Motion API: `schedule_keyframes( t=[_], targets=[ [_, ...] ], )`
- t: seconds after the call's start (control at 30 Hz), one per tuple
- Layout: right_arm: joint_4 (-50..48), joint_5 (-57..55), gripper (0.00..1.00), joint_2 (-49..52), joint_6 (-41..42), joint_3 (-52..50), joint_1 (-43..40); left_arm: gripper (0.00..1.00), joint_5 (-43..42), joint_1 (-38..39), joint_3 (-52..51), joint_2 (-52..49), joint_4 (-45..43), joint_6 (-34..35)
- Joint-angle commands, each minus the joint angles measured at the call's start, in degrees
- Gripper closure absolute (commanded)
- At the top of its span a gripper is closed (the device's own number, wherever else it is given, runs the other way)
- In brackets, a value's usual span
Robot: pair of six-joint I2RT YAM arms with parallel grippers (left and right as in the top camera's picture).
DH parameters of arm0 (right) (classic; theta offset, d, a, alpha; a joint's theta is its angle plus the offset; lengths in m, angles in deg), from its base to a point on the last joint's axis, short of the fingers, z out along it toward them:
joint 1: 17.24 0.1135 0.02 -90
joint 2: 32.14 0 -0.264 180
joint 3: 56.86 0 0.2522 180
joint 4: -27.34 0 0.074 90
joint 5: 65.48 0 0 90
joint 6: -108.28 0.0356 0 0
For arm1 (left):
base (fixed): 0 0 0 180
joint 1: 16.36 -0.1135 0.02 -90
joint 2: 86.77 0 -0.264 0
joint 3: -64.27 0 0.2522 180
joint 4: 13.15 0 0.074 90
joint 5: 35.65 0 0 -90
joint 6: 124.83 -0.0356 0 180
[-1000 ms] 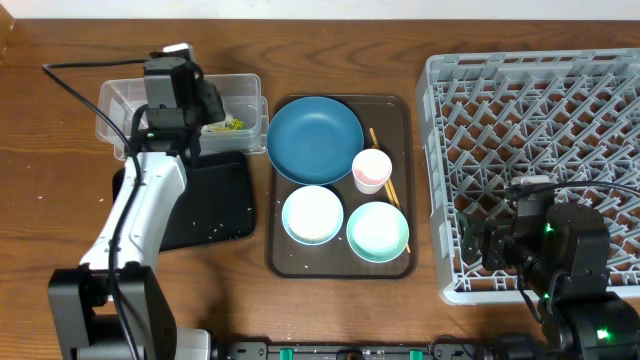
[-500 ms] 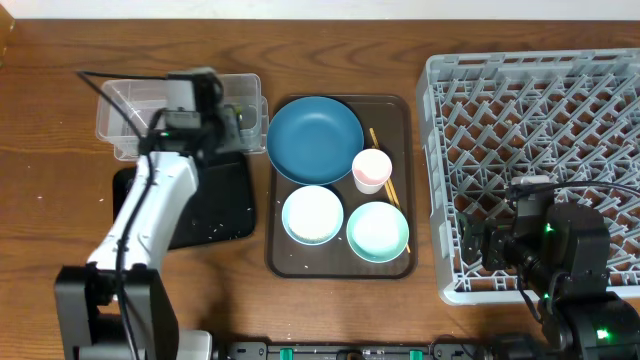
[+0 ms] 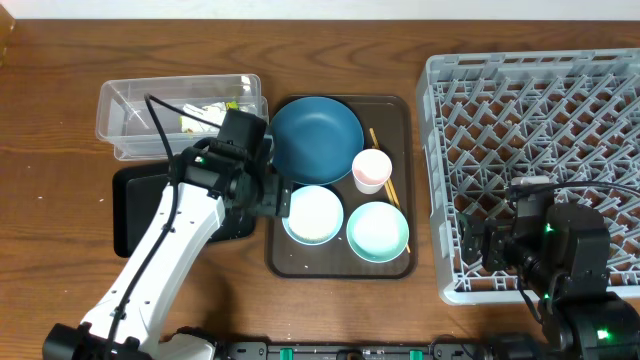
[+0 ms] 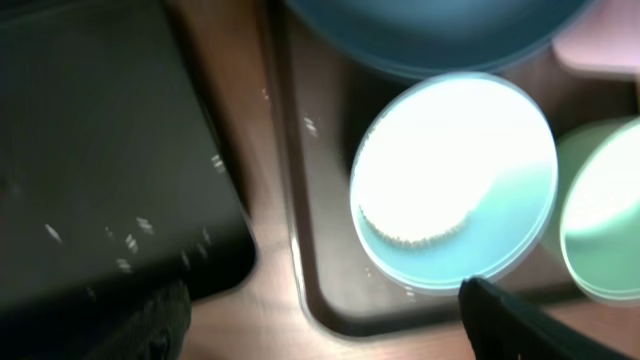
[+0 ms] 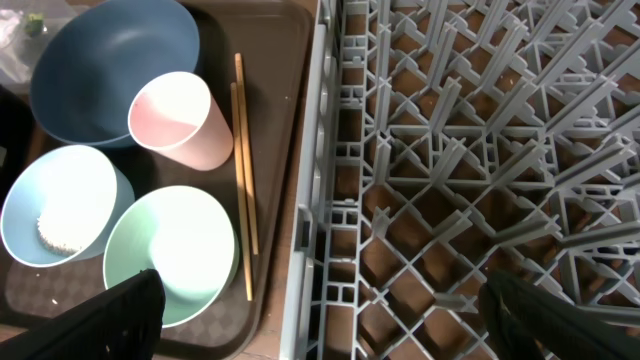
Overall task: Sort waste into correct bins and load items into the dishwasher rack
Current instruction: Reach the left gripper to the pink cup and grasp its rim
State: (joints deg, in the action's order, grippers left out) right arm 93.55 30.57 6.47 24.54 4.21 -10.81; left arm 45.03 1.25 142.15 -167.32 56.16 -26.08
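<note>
My left gripper (image 3: 272, 196) (image 4: 320, 335) hangs open and empty over the brown tray's left rim, beside the pale-blue bowl (image 3: 313, 213) (image 4: 455, 180). That bowl holds a small heap of white rice-like scraps (image 4: 410, 228). The dark-blue dish (image 3: 315, 138), pink cup (image 3: 372, 168), mint-green bowl (image 3: 378, 231) and chopsticks (image 5: 243, 170) lie on the same tray. White tissue (image 3: 200, 110) lies in the clear tub (image 3: 120, 115). The black tray (image 3: 140, 210) carries a few white specks. My right gripper (image 5: 330, 330) stands open above the left edge of the grey rack (image 3: 540, 120).
The brown serving tray (image 3: 340, 265) lies between the two bins on the left and the rack on the right. A cable (image 3: 170, 105) runs from the left arm over the tub. Bare wooden table shows at the front left.
My left arm has swung from above the clear tub forward and right, to the brown tray's left rim by the pale-blue bowl. The right arm has not moved.
</note>
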Motion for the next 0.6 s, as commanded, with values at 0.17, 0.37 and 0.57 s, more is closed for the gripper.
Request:
schedule_keyframes(
  t=[0.17, 0.37, 0.57],
  targets=[
    [-0.1, 0.4, 0.01, -0.1, -0.5, 1.0, -0.2, 0.11, -5.0, 0.1, 0.2, 1.3, 5.1, -0.5],
    [0.1, 0.4, 0.01, -0.1, -0.5, 1.0, -0.2, 0.11, -5.0, 0.1, 0.3, 1.3, 5.5, -0.5],
    [0.1, 0.4, 0.01, -0.1, -0.5, 1.0, -0.2, 0.18, -3.6, 0.1, 0.5, 3.9, 6.1, 0.2]
  ],
)
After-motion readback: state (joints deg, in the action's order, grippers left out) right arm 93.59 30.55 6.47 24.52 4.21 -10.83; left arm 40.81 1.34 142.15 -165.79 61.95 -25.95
